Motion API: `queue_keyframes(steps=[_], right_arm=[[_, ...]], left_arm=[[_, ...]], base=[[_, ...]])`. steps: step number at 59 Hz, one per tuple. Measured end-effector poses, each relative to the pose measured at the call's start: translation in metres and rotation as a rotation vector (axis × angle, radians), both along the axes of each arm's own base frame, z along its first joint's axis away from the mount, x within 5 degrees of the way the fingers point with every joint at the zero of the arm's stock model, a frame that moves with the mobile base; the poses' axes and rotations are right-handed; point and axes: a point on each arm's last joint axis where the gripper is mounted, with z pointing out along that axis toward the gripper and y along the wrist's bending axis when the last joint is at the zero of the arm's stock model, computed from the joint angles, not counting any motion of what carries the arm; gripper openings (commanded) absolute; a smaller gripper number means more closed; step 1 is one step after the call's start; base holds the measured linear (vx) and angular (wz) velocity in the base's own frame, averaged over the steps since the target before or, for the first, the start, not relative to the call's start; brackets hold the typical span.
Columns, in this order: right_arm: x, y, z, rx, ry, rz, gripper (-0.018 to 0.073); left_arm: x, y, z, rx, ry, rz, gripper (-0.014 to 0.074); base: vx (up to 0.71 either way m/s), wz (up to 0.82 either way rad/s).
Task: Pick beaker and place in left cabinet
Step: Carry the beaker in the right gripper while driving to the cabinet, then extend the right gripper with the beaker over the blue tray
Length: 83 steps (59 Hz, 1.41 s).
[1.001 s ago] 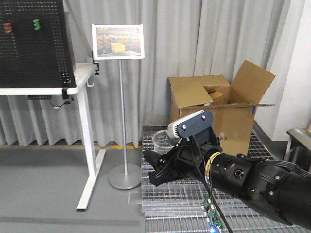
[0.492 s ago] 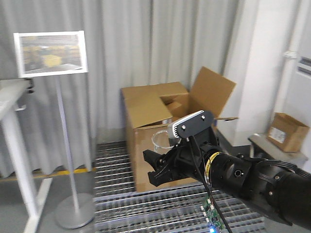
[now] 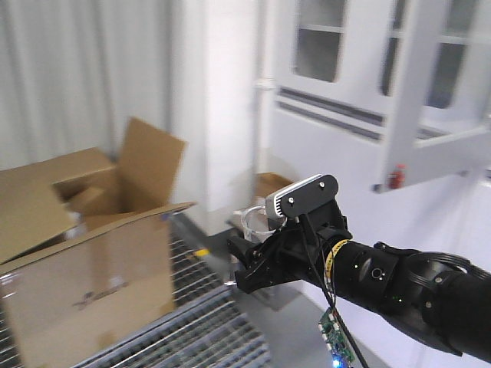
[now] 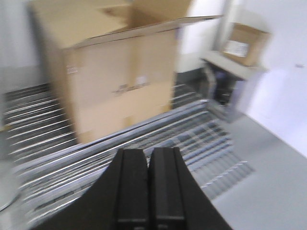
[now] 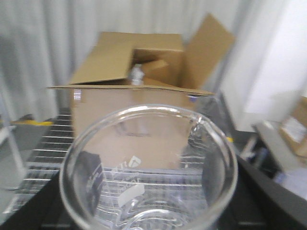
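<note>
Currently, in the front-facing view, the right end effector [image 3: 252,259] is in mid-air, closed around the beaker [image 3: 256,221]. The beaker stands upright, rim uppermost, near an open cardboard box [image 3: 84,253]. In the left wrist view, the left end effector [image 4: 147,160] is fully closed and holds nothing, above the floor grating [image 4: 201,139]. In the right wrist view, the beaker rim fills the lower frame and the glass is seated between the dark fingers. The left cabinet appears in no view, so this is judged to be the transport step. Maintain clamping force, keep the beaker vertical, and do not extend the arm until a shelf is in sight.
</note>
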Motion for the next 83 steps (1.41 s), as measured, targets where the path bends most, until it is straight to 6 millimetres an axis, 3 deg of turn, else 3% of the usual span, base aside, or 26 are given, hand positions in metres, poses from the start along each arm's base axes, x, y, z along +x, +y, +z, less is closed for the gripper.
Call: queue_keyframes(steps=[40,83], right_arm=[[0.0000,0.0000,0.0000,0.000,0.000,0.000,0.0236],[0.0000,0.0000,0.0000,0.000,0.000,0.000,0.0236]], left_arm=[[0.0000,0.0000,0.0000,0.000,0.000,0.000,-0.0006],[0.0000,0.0000,0.0000,0.000,0.000,0.000,-0.0006]], base=[[0.23,-0.73],[0.24,-0.42]])
